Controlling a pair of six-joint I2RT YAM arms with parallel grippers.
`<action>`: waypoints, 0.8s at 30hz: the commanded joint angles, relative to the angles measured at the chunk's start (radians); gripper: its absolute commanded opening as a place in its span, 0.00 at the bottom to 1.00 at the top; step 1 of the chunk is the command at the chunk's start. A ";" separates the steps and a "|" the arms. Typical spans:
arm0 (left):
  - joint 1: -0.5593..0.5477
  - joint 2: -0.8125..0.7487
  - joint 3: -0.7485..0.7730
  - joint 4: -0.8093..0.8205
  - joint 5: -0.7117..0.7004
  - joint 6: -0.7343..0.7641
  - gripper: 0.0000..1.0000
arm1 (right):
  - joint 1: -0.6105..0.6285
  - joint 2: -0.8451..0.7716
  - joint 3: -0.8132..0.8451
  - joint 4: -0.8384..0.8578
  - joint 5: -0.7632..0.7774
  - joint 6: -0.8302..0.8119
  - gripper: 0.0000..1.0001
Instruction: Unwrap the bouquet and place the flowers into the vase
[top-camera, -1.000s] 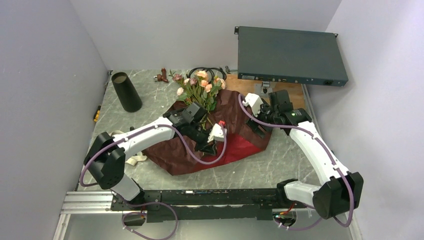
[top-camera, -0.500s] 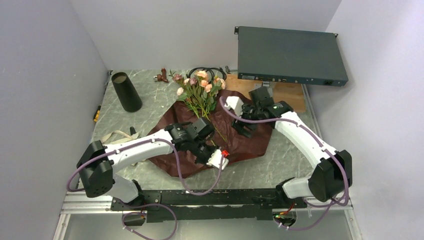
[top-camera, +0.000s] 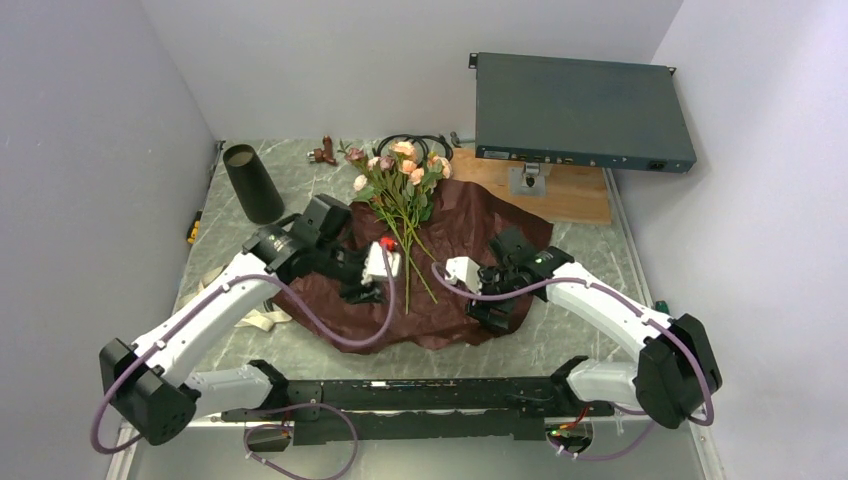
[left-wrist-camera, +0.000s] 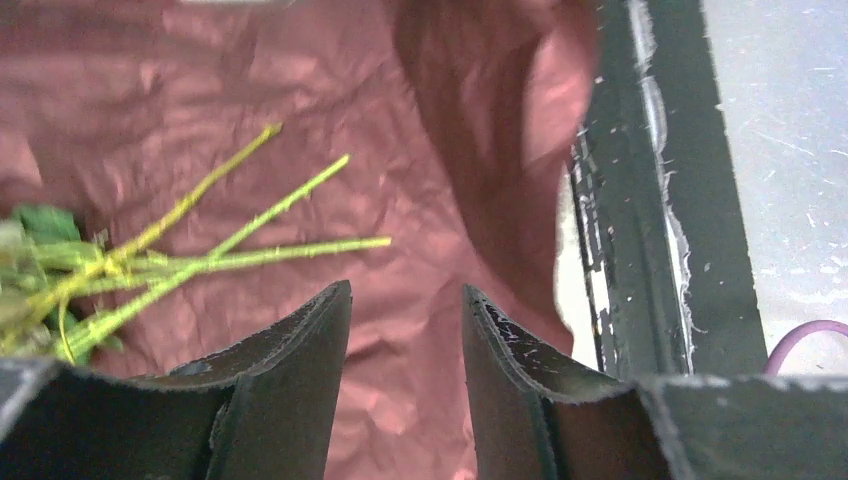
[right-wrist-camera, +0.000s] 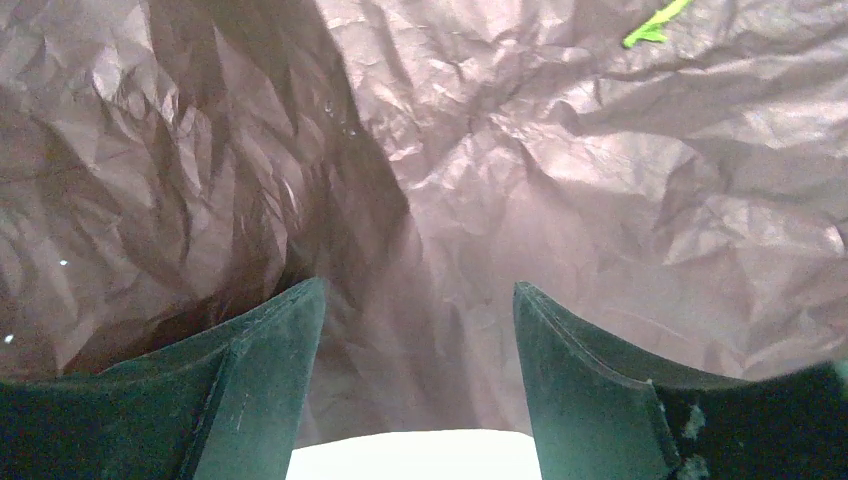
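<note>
The counter (top-camera: 560, 330) carries everything; widest on it is the crinkled maroon paper (top-camera: 470, 215), lying open but with its near edge still folded and raised, so the unwrapping looks not quite done; the sheet is thin and light, likely to drag along if a finger snags it.

On the paper lie the flowers (top-camera: 400, 175), heads toward the far edge and thin green stems (top-camera: 408, 265) fanning toward the near side; the bunch looks light and loose rather than bound, so the stems may splay or slip apart when lifted; the blooms and leaves would crush easily and are no place to take hold; the better grasp, I judge, is across the stems just below the leaves, where they lie closest together, pinched firmly enough that none slides out; the bare ends nearer the arms spread too far apart for one pinch.

The vase (top-camera: 253, 185) stands upright at the far left of the counter, well apart from the paper; it is dark, matte and tapered, and may tip if the stems knock its rim.

The left gripper (top-camera: 363, 292) hovers over the paper just beside the stems, jaws parted and grasping nothing; the right gripper (top-camera: 490, 312) hangs over bare paper on the other side, jaws spread wide and likewise empty.
</note>
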 joint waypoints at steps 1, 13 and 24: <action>0.129 0.038 0.008 -0.093 0.087 0.004 0.50 | 0.035 -0.041 -0.041 0.041 -0.016 -0.056 0.72; 0.002 0.058 -0.260 0.188 -0.098 0.088 0.57 | 0.106 -0.114 -0.108 0.048 0.050 -0.074 0.89; -0.150 0.173 -0.345 0.279 -0.225 0.080 0.66 | 0.108 0.015 -0.194 0.140 0.117 -0.106 0.89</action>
